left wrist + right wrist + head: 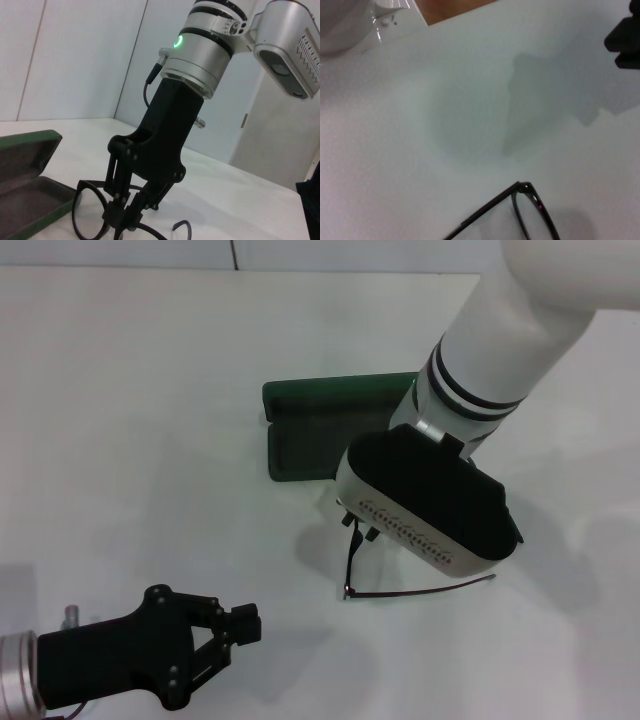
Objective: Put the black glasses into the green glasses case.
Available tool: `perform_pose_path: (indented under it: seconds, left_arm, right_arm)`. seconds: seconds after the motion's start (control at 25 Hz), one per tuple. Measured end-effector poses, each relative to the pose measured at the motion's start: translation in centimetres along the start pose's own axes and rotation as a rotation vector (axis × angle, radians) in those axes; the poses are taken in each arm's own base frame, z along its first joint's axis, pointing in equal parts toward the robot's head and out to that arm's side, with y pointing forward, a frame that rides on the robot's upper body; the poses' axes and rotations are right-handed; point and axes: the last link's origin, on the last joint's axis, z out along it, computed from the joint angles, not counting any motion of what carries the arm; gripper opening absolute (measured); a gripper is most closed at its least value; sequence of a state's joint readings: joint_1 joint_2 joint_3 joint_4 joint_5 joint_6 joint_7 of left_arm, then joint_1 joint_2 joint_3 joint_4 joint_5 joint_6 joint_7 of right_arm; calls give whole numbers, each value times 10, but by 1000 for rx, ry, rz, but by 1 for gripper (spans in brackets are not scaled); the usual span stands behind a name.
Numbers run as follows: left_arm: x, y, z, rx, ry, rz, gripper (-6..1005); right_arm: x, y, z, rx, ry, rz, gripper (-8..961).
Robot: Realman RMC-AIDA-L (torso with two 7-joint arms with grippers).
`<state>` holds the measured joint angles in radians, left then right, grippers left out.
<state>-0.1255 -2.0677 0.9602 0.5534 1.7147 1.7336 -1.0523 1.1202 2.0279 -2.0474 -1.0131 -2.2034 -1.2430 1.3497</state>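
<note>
Down low at mid-table with the right gripper (125, 222), reaching in from the far right on its white arm (500, 350). Seen best from the left wrist: black fingers (142, 202) still partly open and closing on the frame of the black glasses (90, 212), right around the bridge between the two lenses. Not yet closed on that thin wire, nothing else between the fingers.

From the head view, mostly hidden under the bulky wrist housing (430, 505); only one lens edge and one long temple arm of the glasses (350, 560) sticking out below it, low against the white table (130, 420). Cannot tell whether lifted clear or touching the surface. In the right wrist view, just a corner of the frame with its hinge (526, 189) at the edge.

Just beyond the glasses, toward the far side: the green glasses case (310, 435), lying open, lid tipped back, lining up. From the left wrist, open tray and raised lid (30, 200) just beside the near lens, not touching it. Glasses outside the case, beside it.

Over at the near left corner, well apart from all this: the left gripper (243, 626), held above the table, fingertips brought together, gripping nothing. Also glimpsed as a dark shape (622, 42) from the right wrist.
</note>
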Motion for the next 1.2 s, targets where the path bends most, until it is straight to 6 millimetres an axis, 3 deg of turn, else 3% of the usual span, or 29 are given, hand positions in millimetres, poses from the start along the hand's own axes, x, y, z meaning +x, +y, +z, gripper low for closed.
perform_pose_path:
  seconds: [0.08,0.32,0.8,1.2]
  left_arm:
    - [0,0,0,3,1,-1,61]
    - [-1,0,0,5,4,-3,58]
    - [2,-1,0,-2,11,4,53]
    - [15,-3,0,-27,58,38,49]
  right_arm:
    - [0,0,0,-2,3,5,235]
    - [0,4,1,-23,13,39,107]
    - [-2,15,-23,-49,-81,190,49]
    - [21,35,-60,-34,-209,406,49]
